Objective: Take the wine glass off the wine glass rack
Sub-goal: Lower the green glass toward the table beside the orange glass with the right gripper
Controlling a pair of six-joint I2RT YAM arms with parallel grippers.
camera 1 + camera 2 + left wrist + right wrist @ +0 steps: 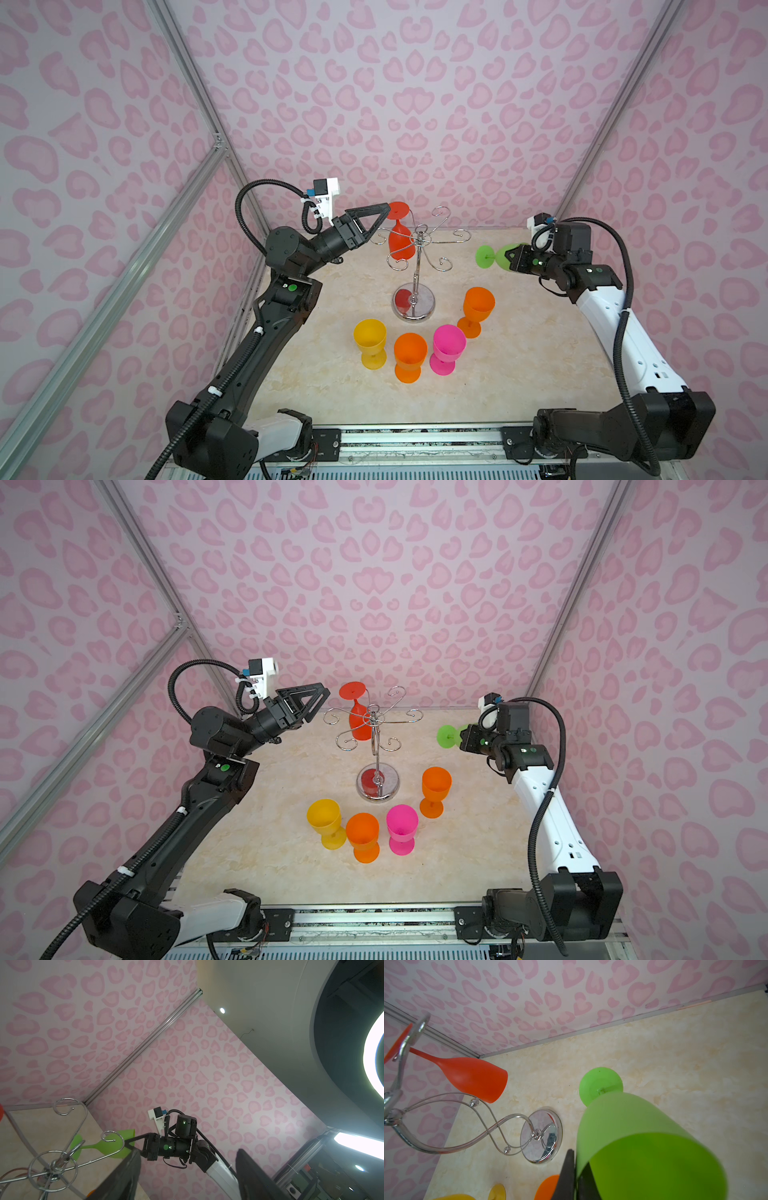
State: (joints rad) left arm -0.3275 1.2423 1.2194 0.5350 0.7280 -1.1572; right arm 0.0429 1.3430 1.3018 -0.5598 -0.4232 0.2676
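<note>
Red glass (401,243) hangs on rack (416,274), foot just beside my left gripper (385,210), jaws apart. My right gripper (513,256) clamps green glass (503,254) rim, clear of rack.

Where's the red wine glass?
In both top views the red wine glass hangs upside down on the rack, left of its pole, near the left gripper.

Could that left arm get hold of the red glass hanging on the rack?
Probably yes. The left gripper is open and sits just beside the red glass, on its own side of the rack, with nothing between them. The curled wire hooks close by are the only thing it might bump.
</note>
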